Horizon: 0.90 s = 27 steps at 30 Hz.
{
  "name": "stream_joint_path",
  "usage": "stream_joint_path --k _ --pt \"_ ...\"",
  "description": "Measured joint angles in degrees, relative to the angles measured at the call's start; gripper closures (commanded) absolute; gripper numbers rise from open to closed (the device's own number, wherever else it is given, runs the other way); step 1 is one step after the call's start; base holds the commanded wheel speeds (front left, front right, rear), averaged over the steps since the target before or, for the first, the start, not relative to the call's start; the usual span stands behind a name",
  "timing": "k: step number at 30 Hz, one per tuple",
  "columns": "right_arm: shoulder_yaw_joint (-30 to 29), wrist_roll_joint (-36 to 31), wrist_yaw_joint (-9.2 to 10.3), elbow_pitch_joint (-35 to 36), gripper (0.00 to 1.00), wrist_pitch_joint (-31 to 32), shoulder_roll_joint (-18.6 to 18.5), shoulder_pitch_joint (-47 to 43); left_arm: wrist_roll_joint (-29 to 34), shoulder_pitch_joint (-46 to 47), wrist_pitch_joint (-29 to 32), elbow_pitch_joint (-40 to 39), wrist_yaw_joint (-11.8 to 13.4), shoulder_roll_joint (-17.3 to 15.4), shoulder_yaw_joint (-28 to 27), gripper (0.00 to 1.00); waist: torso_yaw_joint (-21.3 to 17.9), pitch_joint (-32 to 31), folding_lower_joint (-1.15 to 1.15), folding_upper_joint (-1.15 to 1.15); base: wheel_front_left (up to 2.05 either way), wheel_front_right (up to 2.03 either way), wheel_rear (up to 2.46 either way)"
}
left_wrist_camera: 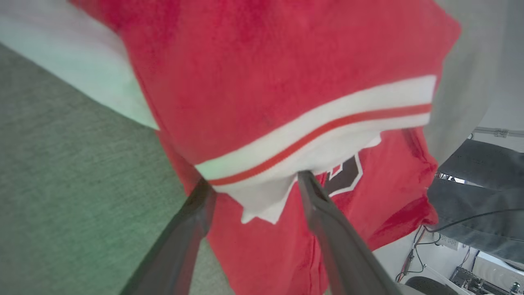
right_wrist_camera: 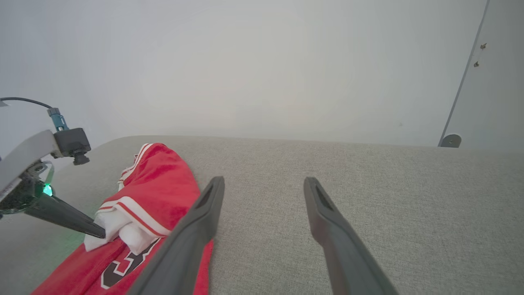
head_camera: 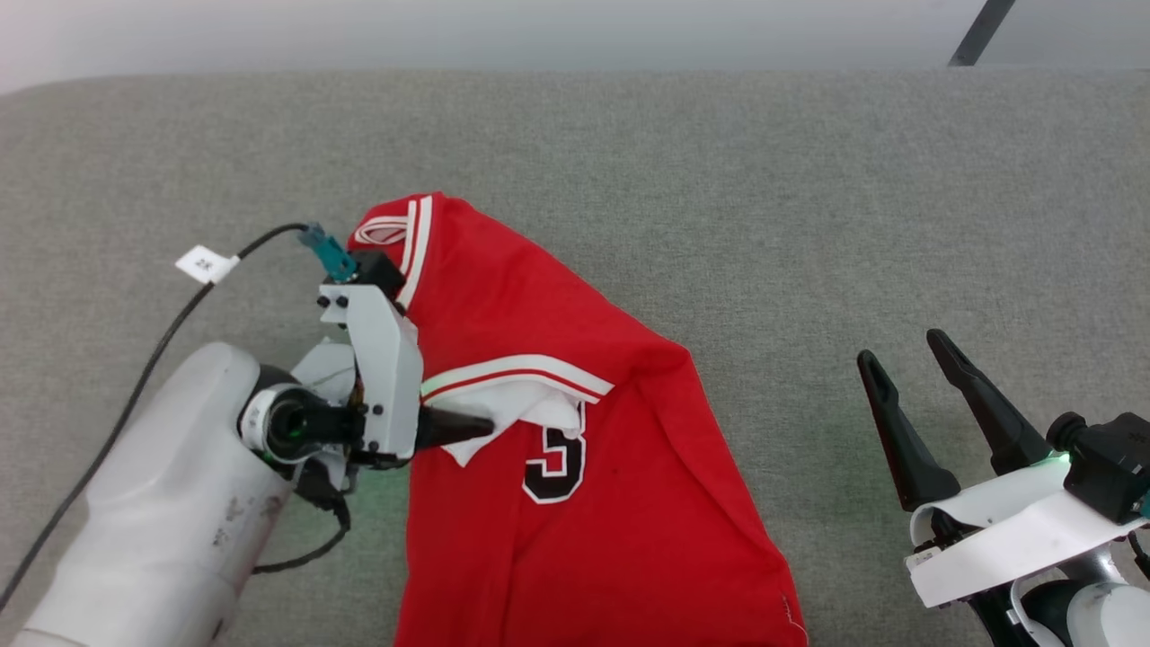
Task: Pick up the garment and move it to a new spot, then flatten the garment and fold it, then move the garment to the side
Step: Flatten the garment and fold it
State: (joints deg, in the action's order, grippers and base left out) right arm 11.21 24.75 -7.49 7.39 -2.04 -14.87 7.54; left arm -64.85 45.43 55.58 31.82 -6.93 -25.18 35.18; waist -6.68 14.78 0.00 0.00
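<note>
The garment, a red jersey with white-and-red striped trim and a black number, lies crumpled on the grey cushion and runs off the head view's bottom edge. A striped edge is folded over, showing white lining. My left gripper reaches in from the left, open. In the left wrist view its fingers straddle the striped edge and lining of the garment without closing on it. My right gripper hovers open and empty over bare cushion to the right. The right wrist view shows that gripper, the garment and the left gripper.
The grey upholstered surface stretches wide behind and to the right of the jersey. A black cable with a white tag trails from my left wrist. Beyond the cushion's edge in the left wrist view are cables and equipment.
</note>
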Motion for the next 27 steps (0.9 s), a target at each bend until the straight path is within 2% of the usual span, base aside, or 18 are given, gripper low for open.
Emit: stream_joint_path --k 1,2,3,4,10,15,19,25,27 --pt "0.0 0.0 0.0 -0.1 0.0 -0.1 0.1 0.0 -0.8 0.0 -0.2 0.2 -0.1 0.4 -0.4 0.44 -0.1 0.2 0.0 0.0 0.0 0.0 0.0" --pt "0.0 0.0 0.0 -0.1 0.0 -0.1 0.1 0.1 -1.1 0.1 -0.4 0.3 -0.1 0.7 -0.4 0.73 -0.2 0.3 0.0 0.0 0.0 0.0 0.0" --pt "0.0 0.0 0.0 -0.1 0.0 -0.3 0.1 0.3 -1.1 0.2 -0.7 0.3 -0.2 0.8 -0.3 0.97 -0.2 0.5 0.0 0.0 0.0 0.0 0.0" --pt "0.0 0.0 0.0 -0.2 0.0 -0.3 0.2 0.5 -1.1 0.4 -0.9 0.4 -0.2 0.8 -0.2 1.0 -0.3 0.5 0.0 0.0 0.0 0.0 0.0" --pt "0.8 0.4 0.0 -1.0 0.0 -1.0 1.4 1.4 1.1 3.2 -2.1 -0.8 -0.4 -1.1 0.7 1.0 -1.7 0.6 0.0 0.0 0.0 0.0 0.0" --pt "1.7 1.3 0.0 -2.5 0.0 -2.6 2.7 1.3 3.2 8.6 -0.2 -2.7 -0.4 -1.6 2.1 1.0 -3.6 1.0 0.0 0.0 0.0 0.0 0.0" --pt "2.9 2.1 0.0 -3.9 0.0 -4.1 3.8 1.9 4.4 14.2 0.9 -2.3 -0.2 1.9 3.2 1.0 -5.6 1.7 0.0 0.0 0.0 0.0 0.0" --pt "6.1 3.5 0.0 -6.3 0.0 -6.9 5.4 4.8 8.0 22.9 -3.9 4.6 -0.1 9.6 4.7 1.0 -9.4 3.7 0.0 0.0 0.0 0.0 0.0" --pt "7.4 4.0 0.0 -7.3 0.0 -7.9 6.0 5.9 10.1 25.3 -7.3 7.5 -0.1 11.3 5.7 1.0 -10.8 4.6 0.0 0.0 0.0 0.0 0.0"
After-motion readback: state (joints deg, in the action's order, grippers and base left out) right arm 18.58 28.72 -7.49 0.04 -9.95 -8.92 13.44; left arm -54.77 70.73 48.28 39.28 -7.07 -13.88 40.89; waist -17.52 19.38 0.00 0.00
